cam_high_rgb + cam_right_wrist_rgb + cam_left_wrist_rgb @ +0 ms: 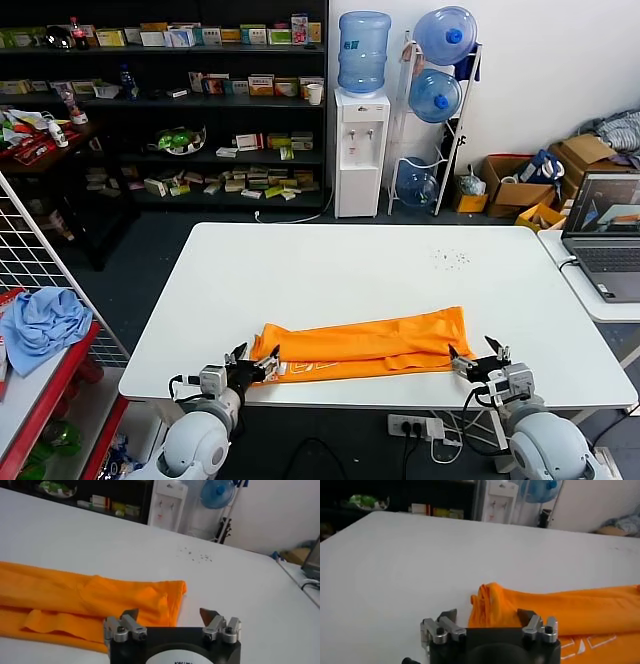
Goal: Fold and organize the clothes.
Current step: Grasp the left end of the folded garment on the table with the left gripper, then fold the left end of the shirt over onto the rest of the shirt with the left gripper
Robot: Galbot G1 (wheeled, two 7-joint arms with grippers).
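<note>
Lying along the near edge of the white rectangular bench (380,260), the bright orange short-sleeved cotton T-shirt (365,343) was seen folded lengthwise into a long flat band, with white block lettering showing on its lower layer near the left end. The left gripper (253,362) was positioned at that left end, its two dark fingers (447,616) spread wide with nothing pinched between them; in the left wrist view the bunched end of the shirt was seen just ahead of the fingertips, lying in line with the gap and slightly towards the right finger. The right gripper (478,357) was placed at the opposite end of the band, its fingers (131,615) likewise parted wide and empty. In the right wrist view the folded corner of the orange fabric was found just beyond and beside the left finger, while bare bench lay ahead of the other finger. The shirt rested flat on the bench, gripped by neither set of fingers.
</note>
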